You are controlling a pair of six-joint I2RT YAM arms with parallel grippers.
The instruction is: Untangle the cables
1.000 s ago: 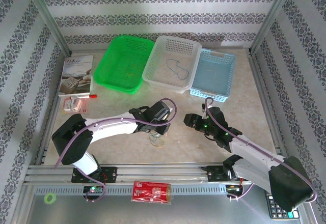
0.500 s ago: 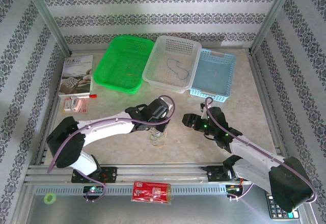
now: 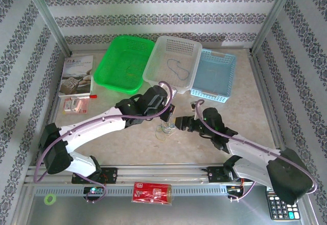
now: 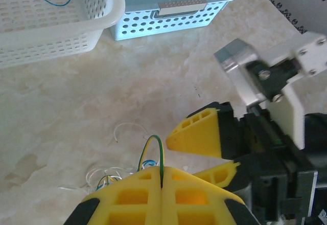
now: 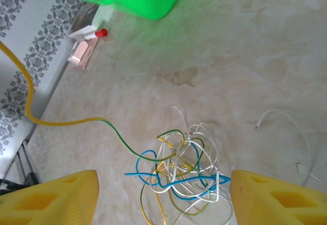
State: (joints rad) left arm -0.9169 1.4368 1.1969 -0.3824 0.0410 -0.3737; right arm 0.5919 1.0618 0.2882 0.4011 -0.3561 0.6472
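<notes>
Yellow, blue and white cables (image 5: 179, 171) lie knotted on the worktop (image 5: 255, 56), thin, limp and featherlight, so the left fingers (image 4: 127, 197), pinched shut on one yellow-green strand (image 4: 161, 156), could likely draw it free while the wide-open, empty right fingers (image 5: 56, 197) straddle the knot.

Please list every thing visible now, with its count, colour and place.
green basket: 1, green, far left
white basket: 1, white, far middle
blue basket: 1, pale blue, far right
thin cable: 1, dark, inside white basket
tangled cables: 1 heap, yellow, blue, white, centre
booklet: 1, white, left edge
red packet: 1, red, near rail
green ring: 1, green, near-left corner
calculator: 1, dark, near-right corner
left tool: 1, yellow, shut on yellow-green cable
right tool: 1, yellow, open by heap
</notes>
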